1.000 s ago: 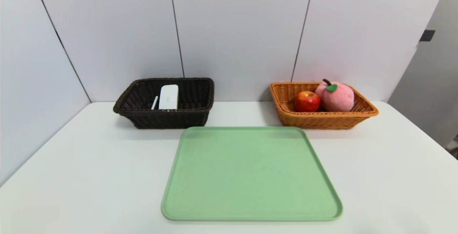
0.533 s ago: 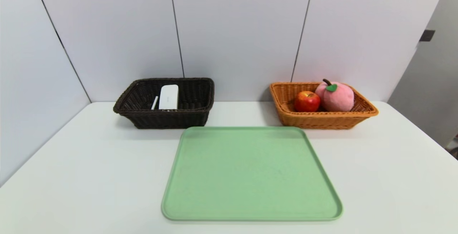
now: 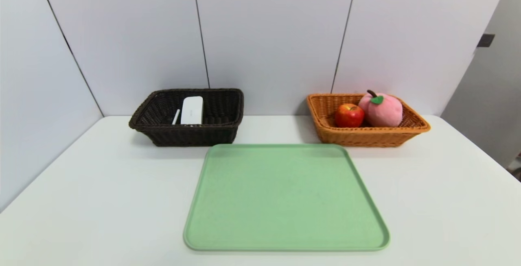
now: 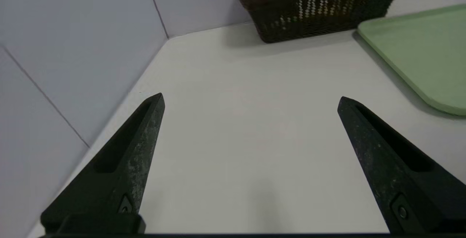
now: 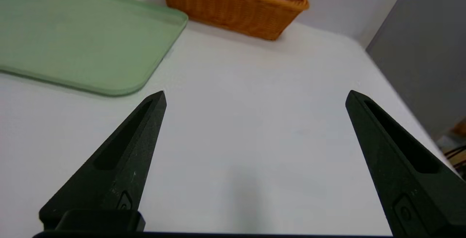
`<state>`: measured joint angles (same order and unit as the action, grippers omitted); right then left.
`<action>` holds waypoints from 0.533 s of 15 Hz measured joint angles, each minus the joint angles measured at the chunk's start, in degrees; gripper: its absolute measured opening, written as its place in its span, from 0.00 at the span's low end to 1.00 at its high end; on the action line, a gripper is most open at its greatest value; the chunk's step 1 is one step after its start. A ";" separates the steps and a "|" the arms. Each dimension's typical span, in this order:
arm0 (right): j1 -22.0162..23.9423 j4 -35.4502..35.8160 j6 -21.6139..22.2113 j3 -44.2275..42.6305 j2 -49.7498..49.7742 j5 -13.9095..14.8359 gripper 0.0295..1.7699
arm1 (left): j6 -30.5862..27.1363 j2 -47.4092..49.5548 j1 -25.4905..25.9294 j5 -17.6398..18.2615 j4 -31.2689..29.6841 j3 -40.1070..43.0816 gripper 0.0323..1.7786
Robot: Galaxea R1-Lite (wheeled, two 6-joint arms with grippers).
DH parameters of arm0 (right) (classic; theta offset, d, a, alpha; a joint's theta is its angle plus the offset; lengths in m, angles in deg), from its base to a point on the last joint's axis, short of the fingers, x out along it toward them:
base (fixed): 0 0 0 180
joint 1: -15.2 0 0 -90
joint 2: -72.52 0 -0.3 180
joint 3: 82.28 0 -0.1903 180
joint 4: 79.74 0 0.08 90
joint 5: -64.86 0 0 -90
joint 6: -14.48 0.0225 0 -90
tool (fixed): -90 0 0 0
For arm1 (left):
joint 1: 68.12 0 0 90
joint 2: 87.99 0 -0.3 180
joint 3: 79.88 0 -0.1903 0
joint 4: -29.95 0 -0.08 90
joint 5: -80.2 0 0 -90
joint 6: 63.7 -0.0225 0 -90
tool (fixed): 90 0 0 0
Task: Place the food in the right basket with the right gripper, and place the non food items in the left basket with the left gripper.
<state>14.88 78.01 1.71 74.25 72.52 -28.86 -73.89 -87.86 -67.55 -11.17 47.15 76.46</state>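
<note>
Left and right wrist views come nearest: the black, wedge-fingered left gripper hangs over the white table on the robot's left side, its two fingers spread wide with nothing between them and nothing touched; the black, wedge-fingered right gripper hangs over the table on the right side, likewise released, wide apart and touching nothing. Both are still moving but keep clear of the work, probably because no item is waiting for them. Farther off, in the head view, the flat, pale green tray with rounded corners lies on the table between the two sides and bears nothing, which suggests that the sorting is done. Beyond its far edge, toward the left, stands the dark brown woven basket, holding a white, rounded box-like object and, beside it, a thin white stick-like object; they are there, I judge, as the non-food items. Toward the right stands the orange-brown woven basket with the round red and yellow apple and, next to it, the plush pink fruit with a brown stem and green leaf, evidently grouped as food. Nothing more seems called for.
</note>
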 joint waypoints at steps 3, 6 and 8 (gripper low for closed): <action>0.00 -1.50 5.06 0.05 0.07 0.34 0.96 | 3.45 0.00 0.00 3.21 6.52 0.24 0.95; 0.00 -1.69 5.68 0.07 0.07 0.33 0.96 | 8.85 -0.02 0.00 2.94 6.30 0.24 0.95; 0.00 -1.72 5.85 0.07 0.07 0.41 0.96 | 9.67 -0.02 0.00 2.60 6.27 0.27 0.95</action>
<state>14.88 76.29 7.57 74.33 72.60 -28.45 -64.22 -87.88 -67.55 -8.57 53.42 76.73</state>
